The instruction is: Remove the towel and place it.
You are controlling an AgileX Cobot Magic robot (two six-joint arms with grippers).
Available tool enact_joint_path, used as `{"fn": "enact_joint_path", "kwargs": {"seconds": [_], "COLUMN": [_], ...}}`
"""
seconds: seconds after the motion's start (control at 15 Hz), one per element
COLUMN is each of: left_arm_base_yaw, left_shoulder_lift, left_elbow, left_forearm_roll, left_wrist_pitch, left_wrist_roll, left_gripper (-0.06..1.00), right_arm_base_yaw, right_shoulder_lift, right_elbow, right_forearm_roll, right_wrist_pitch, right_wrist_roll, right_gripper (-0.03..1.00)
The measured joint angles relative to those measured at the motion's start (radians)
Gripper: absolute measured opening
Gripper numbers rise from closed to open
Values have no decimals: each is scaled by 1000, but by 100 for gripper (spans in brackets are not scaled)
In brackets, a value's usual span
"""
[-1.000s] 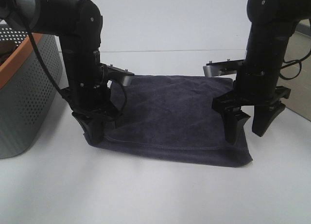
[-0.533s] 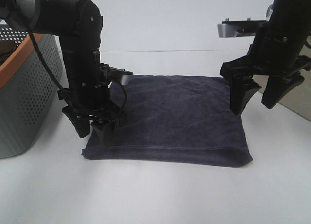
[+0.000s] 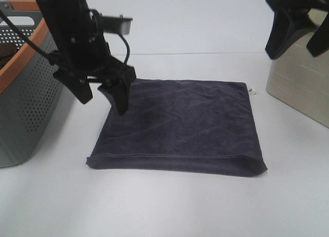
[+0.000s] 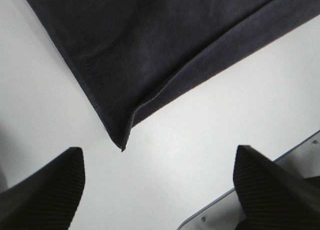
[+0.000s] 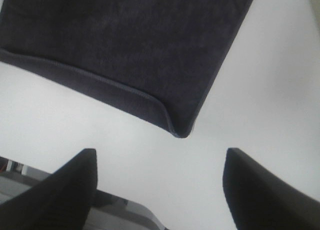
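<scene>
Seeing both grippers, left [image 3: 101,93] and right [image 3: 297,40], released and lifted since earlier; towel [image 3: 180,124] flat, basket [image 3: 28,98] at 9 o'clock.

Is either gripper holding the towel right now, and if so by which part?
Nothing held: left gripper and right gripper are open, only the left one above the towel.

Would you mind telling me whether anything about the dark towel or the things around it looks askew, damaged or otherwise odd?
Nothing stands out. The dark navy terry-cloth towel lies flat and folded on the white table, edges fairly even, its small white tag at the far right corner. Both pincers hang open, only the left one above it, holding nothing.
</scene>
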Motion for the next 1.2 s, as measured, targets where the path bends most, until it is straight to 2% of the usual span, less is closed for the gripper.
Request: {"fn": "enact_joint_path", "kwargs": {"seconds": [0.13,0.27,0.33,0.4,0.47,0.6,0.73,0.87,1.0,1.2], "left_arm_base_yaw": [0,3,23,57,154,233,355,450,493,499], "left_shoulder_lift": [-65,-123,-150,-174,-234,-298,-406,-535,-684,-911], "left_elbow": [-68,-122,-126,-126,-126,-114,-41,100,244,427], "left_forearm_roll": [9,102,152,168,183,186,186,203,216,242], "left_wrist_pitch": [1,1,1,2,3,2,2,3,4,5], "left_wrist_roll": [-36,-91,-120,-141,-151,-144,-127,-111,-108,-116], "left_gripper": [77,77,77,77,77,77,77,77,77,77], "right_arm_base_yaw": [0,-12,-45,-90,-204,-315,-353,-361,-361,-361], "right_shoulder_lift": [-64,-110,-126,-138,-160,-172,-188,-243,-350,-535], "right_elbow": [-37,-41,-43,-43,-43,-43,-24,41,139,320], "right_forearm_roll": [-66,-171,-197,-203,-198,-199,-200,-184,-143,-83], "right_wrist_pitch": [0,2,2,2,2,2,2,2,2,3], "right_wrist_roll": [66,145,171,185,182,157,144,113,77,77], "right_gripper": [63,63,63,63,61,61,61,61,61,61]}}
